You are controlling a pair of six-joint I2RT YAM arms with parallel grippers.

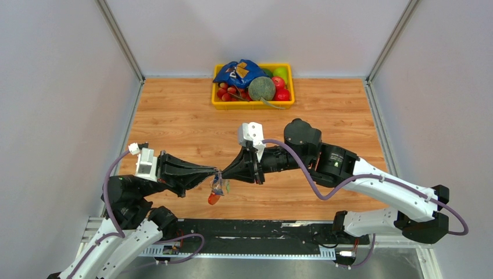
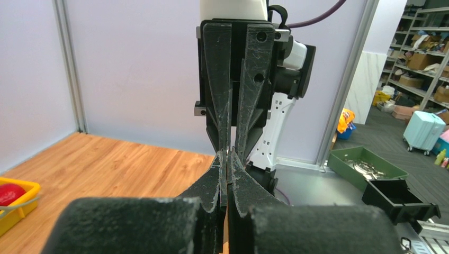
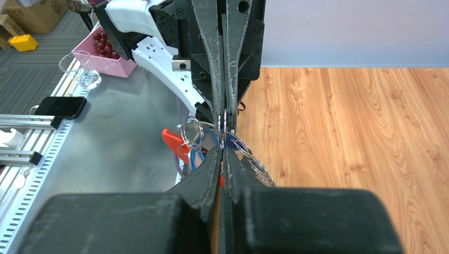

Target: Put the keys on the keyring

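My two grippers meet tip to tip above the front of the wooden table. The left gripper (image 1: 216, 172) is shut on the keyring (image 1: 217, 187), whose bunch hangs below the tips with its red clip (image 1: 213, 199) lowest. In the right wrist view, silver rings (image 3: 191, 129) and the red clip (image 3: 174, 140) dangle left of the tips. The right gripper (image 3: 222, 148) is shut, with a silver ring at its tips. The left wrist view shows only a thin metal edge between the left gripper (image 2: 227, 156) fingers. I cannot make out a separate key.
A yellow tray (image 1: 253, 106) with a blue bag and coloured balls stands at the back centre. The black rail (image 1: 250, 229) runs along the near edge. Off the table sit a phone (image 3: 58, 106), a pink tub (image 3: 103, 58) and a green bin (image 2: 365, 166).
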